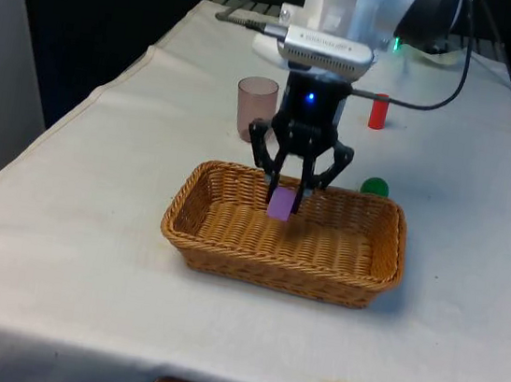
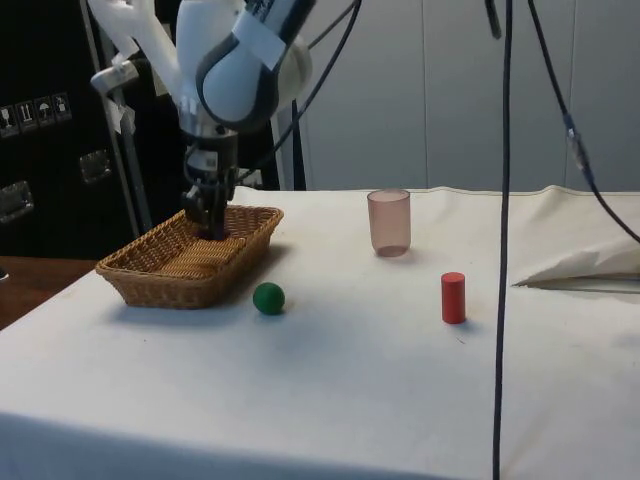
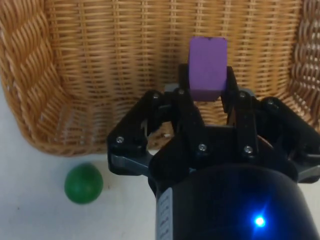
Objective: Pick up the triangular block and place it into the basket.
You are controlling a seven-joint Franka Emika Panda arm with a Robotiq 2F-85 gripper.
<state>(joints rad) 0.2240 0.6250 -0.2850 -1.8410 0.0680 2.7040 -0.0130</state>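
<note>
While I hang over the wicker basket [image 1: 195, 232], the purple block [image 1: 281, 203] sits pinched between my two fingers [image 3: 186, 90], jaws closed on it from both sides. Block is off the basket floor, inside the rim line, nearer the far wall than the near one in the front view. Wrist view shows the block [image 3: 207, 68] sticking out past my fingertips w/ woven basket floor [image 3: 115, 60] behind it; its shape reads blocky from that angle, can't tell the triangular face. My gripper [image 1: 289, 195] points down at a slight tilt, approx. over the basket's middle. Side view has my gripper [image 2: 212, 228] dipped just below the basket rim [image 2: 150, 262], block itself hidden there.

Green ball [image 1: 375, 186] lies on the cloth just beside the basket, outside its far wall toward the front view's right; same ball [image 3: 83, 183] shows by the basket's outer edge in the wrist view, and in the side view [image 2: 268, 298] it's near the basket, not touching. Pinkish translucent cup [image 1: 255, 107] stands upright behind the basket. Red cylinder [image 1: 378, 111] stands upright farther back, well apart from the cup. White cloth [image 1: 81, 300] covers the table.
</note>
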